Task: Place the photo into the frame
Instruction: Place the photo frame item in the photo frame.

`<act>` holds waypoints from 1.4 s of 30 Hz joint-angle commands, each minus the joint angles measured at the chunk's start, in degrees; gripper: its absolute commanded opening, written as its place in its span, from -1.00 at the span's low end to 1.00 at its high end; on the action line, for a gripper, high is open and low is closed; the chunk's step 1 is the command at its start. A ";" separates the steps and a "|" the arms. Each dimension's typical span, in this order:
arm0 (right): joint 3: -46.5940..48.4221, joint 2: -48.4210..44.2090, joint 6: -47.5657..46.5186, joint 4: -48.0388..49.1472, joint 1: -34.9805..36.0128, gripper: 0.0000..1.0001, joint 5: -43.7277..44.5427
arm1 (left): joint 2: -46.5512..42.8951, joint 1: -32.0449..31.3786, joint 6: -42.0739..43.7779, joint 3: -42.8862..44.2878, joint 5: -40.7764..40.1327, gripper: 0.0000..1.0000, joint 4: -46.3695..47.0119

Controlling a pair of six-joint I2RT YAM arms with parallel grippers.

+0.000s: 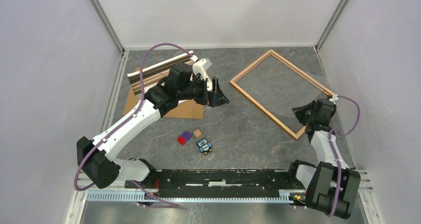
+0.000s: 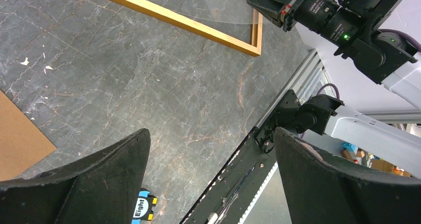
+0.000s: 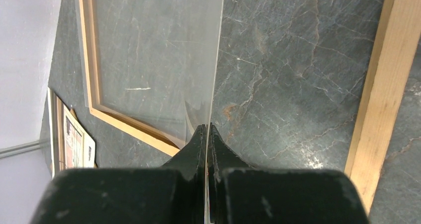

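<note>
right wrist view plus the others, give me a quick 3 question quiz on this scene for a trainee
1. Fill the gap: the frame lies nearer the ___ arm.
2. What do the right fingers pinch? A the frame. B the clear sheet. C the cardboard.
3. True or false: the left fingers are spread apart with nothing between them.
Key: 1 right. 2 B. 3 true.
</note>
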 commanded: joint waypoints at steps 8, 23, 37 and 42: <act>0.27 -1.59 -3.15 -2.89 -0.55 -1.00 1.06 | -2.00 -0.62 2.59 2.20 -1.66 1.00 1.03; 2.08 -1.23 -8.17 -5.00 -2.55 -1.00 -1.12 | -1.99 -0.90 2.75 2.13 -1.72 1.00 0.99; 3.17 -0.73 -11.17 -6.40 -3.07 -1.00 -0.95 | -1.33 -1.05 2.37 2.05 -1.37 1.00 1.09; 3.03 -0.60 -11.86 -5.89 -3.16 -1.00 -1.47 | -1.02 -0.98 2.27 2.01 -1.21 1.00 1.20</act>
